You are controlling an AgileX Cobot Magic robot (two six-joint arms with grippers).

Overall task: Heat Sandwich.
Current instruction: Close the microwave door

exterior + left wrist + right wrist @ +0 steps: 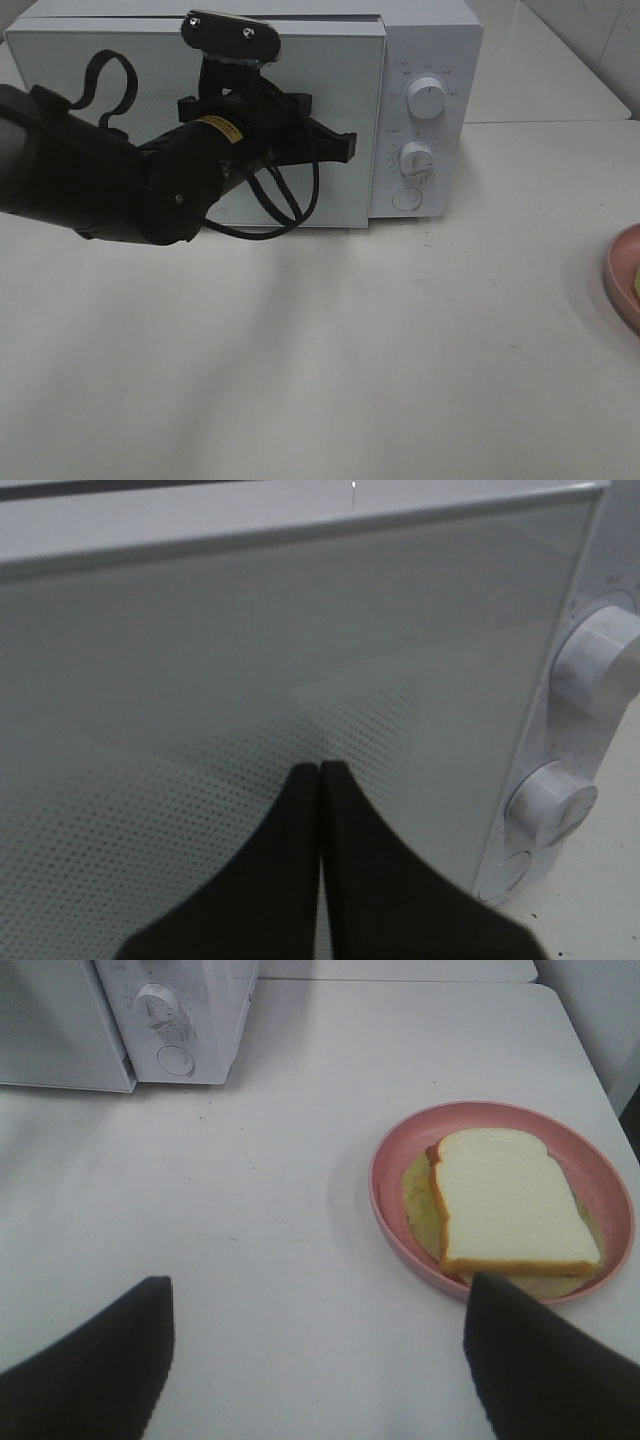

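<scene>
The sandwich [510,1200], pale bread with yellow-green filling, lies on a round pink plate [395,1160]. My right gripper [320,1282] is open and empty above the table, a short way from the plate. The plate's rim [615,265] shows at the right edge of the high view; the right gripper is not in that view. The white microwave [430,40] stands at the back with its door [100,70] closed. My left gripper [348,146] is shut and empty, close in front of the door near its right edge. In the left wrist view its fingertips [320,772] point at the door [250,650].
The microwave's panel has two knobs [427,100] [415,158] and a round button [407,198]. The left arm with its looped cables [285,195] covers much of the door. The white table [330,350] spreads in front.
</scene>
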